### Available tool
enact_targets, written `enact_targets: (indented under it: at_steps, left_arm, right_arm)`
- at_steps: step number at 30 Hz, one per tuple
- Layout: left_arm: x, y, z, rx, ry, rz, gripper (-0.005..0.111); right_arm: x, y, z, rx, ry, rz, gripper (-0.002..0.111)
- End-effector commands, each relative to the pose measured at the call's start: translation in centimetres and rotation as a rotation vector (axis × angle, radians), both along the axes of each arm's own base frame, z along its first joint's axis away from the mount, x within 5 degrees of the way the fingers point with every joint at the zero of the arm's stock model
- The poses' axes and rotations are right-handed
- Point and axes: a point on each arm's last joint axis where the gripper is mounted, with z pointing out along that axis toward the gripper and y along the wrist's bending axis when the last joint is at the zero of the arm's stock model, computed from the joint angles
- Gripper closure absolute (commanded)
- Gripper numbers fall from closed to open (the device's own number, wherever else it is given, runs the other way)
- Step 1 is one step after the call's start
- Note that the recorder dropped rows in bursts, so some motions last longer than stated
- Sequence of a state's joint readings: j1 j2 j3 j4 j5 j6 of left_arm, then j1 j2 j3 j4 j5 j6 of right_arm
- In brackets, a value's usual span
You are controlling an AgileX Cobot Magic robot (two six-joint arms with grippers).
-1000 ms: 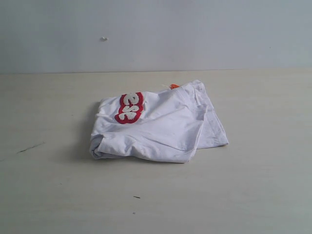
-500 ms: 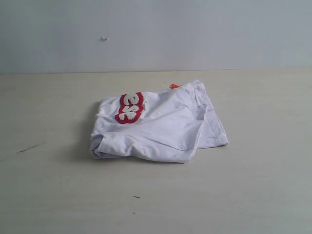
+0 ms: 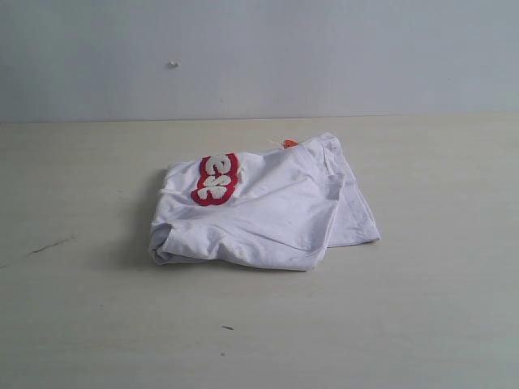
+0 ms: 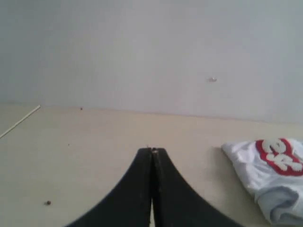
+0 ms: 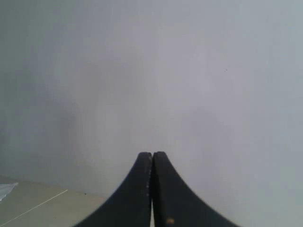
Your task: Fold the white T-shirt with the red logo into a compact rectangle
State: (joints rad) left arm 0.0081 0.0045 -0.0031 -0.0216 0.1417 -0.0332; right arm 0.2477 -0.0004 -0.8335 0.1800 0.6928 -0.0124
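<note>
Folded white T-shirt [image 3: 268, 215] on table [image 3: 422, 324], bare round every edge; left fingers [image 4: 136, 191], right fingers [image 5: 136, 191] clenched empty.

One folded white cotton T-shirt [image 3: 259, 215] lies before you. It bears one red-outlined logo of fuzzy white letters [image 3: 216, 180] and one small orange neck tag [image 3: 289, 143]. You have one pale, matte tabletop [image 3: 422, 308] under it. Count two black grippers, one per wrist view: the left gripper [image 4: 152, 150] and the right gripper [image 5: 152, 153], each with two curved fingers [image 4: 135, 194]. Behind, you find one plain grey-white wall [image 3: 340, 57] carrying one small pale mark [image 3: 173, 65]. One dark streak [image 3: 50, 245] crosses the tabletop.
</note>
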Motion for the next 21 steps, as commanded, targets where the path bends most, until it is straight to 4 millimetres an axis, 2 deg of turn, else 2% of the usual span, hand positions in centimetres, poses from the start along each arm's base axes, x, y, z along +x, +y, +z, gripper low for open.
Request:
enact_targets:
  at_steps: [1,5,21]
  left_arm:
    - [-0.14,0.05,-1.09,0.024,0.11,0.004,0.107]
    - [-0.19,0.03,-1.4,-0.03,0.145,0.008,0.107]
    - [-0.27,0.03,-1.74,-0.012,0.184,0.007,0.107]
  right_arm:
    - [-0.1,0.0,0.16,0.003,-0.01,-0.004,0.108]
    - [-0.1,0.0,0.16,0.003,-0.01,-0.004,0.108]
    - [-0.1,0.0,0.16,0.003,-0.01,-0.004,0.108]
